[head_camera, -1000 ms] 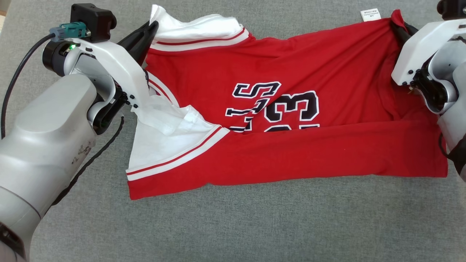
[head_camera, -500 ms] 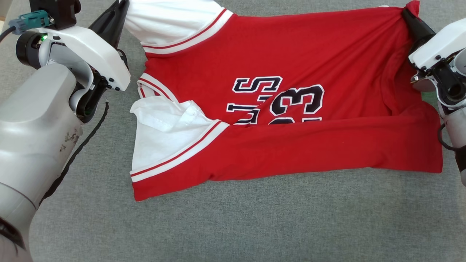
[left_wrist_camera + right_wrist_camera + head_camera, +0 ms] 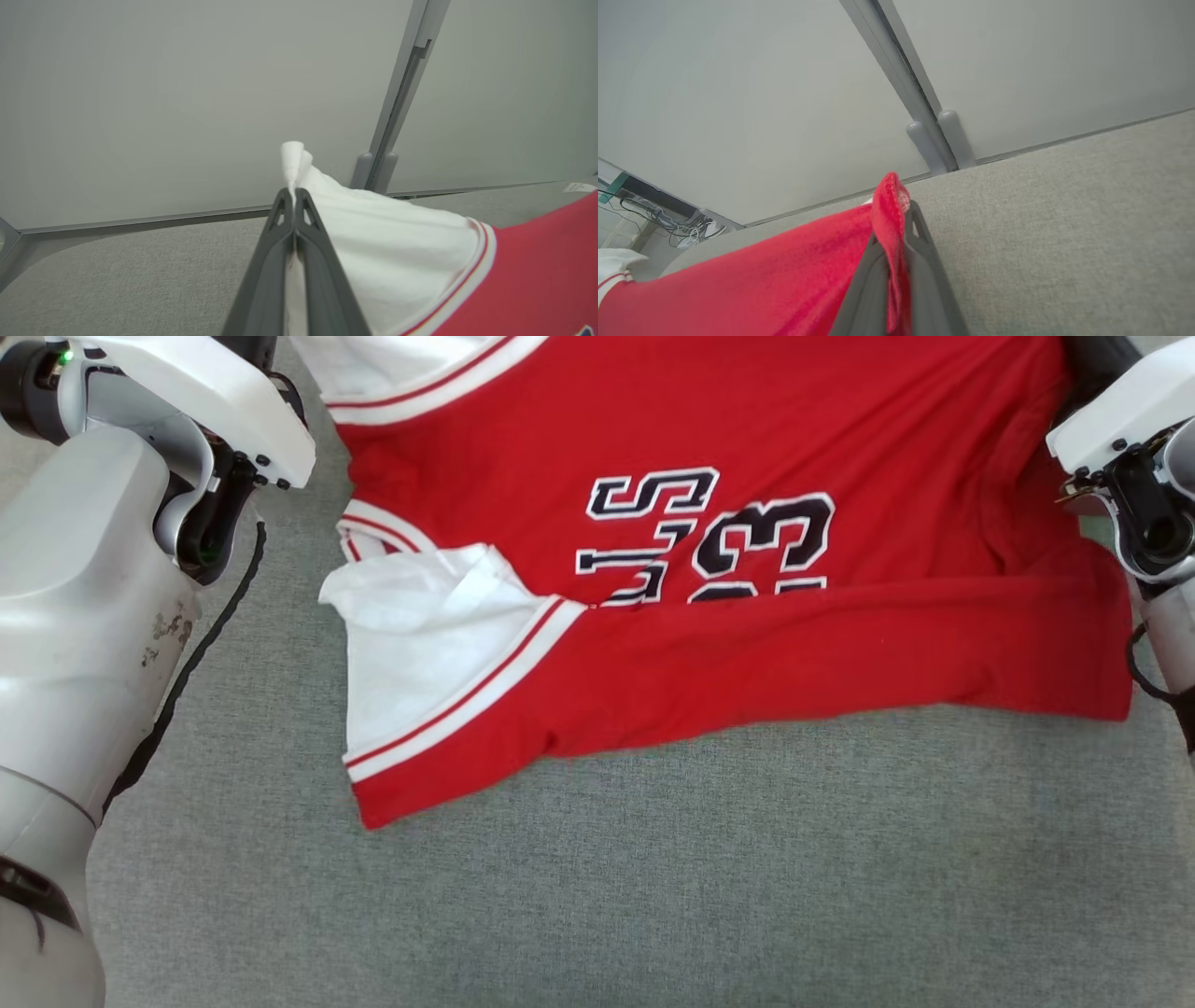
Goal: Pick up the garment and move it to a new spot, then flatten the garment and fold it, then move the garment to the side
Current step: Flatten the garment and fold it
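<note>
Left wrist view: garment [image 3: 411, 261] sleeve clenched in left claw [image 3: 294, 193]; right wrist view: red corner in right claw [image 3: 896, 223].

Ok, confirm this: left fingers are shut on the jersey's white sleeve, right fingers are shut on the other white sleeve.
Not quite. The right fingers are shut on a red corner of the jersey, not a white sleeve; the right wrist view shows it. The left fingers are shut on the white sleeve, as said.

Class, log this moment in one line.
jersey: stretched between grippers, near edge folded over | left gripper: shut on white sleeve | right gripper: shut on red corner
</note>
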You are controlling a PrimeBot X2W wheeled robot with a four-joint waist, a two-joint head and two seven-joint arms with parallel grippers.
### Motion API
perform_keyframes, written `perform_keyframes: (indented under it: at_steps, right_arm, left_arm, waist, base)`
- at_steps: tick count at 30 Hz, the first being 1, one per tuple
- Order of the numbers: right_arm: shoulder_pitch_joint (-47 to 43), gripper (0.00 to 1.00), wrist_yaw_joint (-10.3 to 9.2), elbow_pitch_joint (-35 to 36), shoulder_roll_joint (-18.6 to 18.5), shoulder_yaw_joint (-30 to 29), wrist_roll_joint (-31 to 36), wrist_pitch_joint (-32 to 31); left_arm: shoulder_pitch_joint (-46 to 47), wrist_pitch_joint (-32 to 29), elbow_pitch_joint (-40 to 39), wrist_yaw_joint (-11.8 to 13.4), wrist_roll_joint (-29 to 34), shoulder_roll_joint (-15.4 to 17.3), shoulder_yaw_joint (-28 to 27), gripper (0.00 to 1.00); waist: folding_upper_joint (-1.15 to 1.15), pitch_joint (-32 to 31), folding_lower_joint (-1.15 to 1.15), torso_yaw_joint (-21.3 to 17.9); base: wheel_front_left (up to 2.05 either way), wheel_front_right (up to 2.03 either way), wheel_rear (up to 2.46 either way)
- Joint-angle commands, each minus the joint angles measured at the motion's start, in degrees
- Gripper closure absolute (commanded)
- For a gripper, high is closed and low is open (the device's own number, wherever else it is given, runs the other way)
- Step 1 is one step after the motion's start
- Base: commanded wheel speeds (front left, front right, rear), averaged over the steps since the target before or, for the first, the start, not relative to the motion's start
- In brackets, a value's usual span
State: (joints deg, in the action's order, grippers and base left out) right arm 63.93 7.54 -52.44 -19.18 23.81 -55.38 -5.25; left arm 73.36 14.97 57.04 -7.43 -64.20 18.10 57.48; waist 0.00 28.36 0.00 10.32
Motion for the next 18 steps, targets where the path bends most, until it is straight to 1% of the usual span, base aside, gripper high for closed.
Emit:
perform_keyframes:
  at_steps: [1,4,7,10,14,18]
  right_arm:
    - [-0.8,1.0,-0.1,1.4,-1.3,1.8,1.9,2.0]
    - [-3.4,1.0,-0.1,4.2,-3.2,5.5,4.0,5.2]
    - [-5.8,1.0,-0.1,6.7,-5.6,8.6,4.7,8.6]
    - [-8.4,1.0,-0.09,9.3,-7.7,11.5,4.6,11.5]
    - [-10.6,1.0,-0.1,11.7,-11.2,16.1,6.4,15.4]
    - [-12.6,1.0,-0.1,12.1,-14.3,20.5,8.5,18.1]
  left_arm:
    - [-0.5,0.2,-0.5,0.0,1.4,0.7,-1.3,1.0]
    - [-2.7,0.2,-2.2,0.0,3.9,1.1,-3.3,1.0]
    - [-4.9,0.2,-4.5,0.0,6.1,1.8,-4.8,1.0]
    - [-8.2,0.2,-8.5,-0.1,7.0,2.6,-5.6,1.0]
    - [-11.5,0.3,-13.9,-0.1,8.2,5.3,-4.7,1.0]
    - [-15.1,0.3,-18.6,-0.1,9.2,8.1,-3.5,1.0]
  waist:
    - [0.0,-0.4,0.0,0.0]
    - [0.0,-1.5,0.0,0.3]
    - [0.0,-3.0,0.0,0.7]
    - [0.0,-4.5,0.0,1.2]
    - [0.0,-6.3,0.0,1.7]
    - [0.0,-8.4,0.0,2.3]
  base:
    - [0.0,0.0,0.0]
    - [0.0,0.0,0.0]
    - [0.0,0.0,0.0]
    - [0.0,0.0,0.0]
    - [0.0,0.0,0.0]
    - [0.0,0.0,0.0]
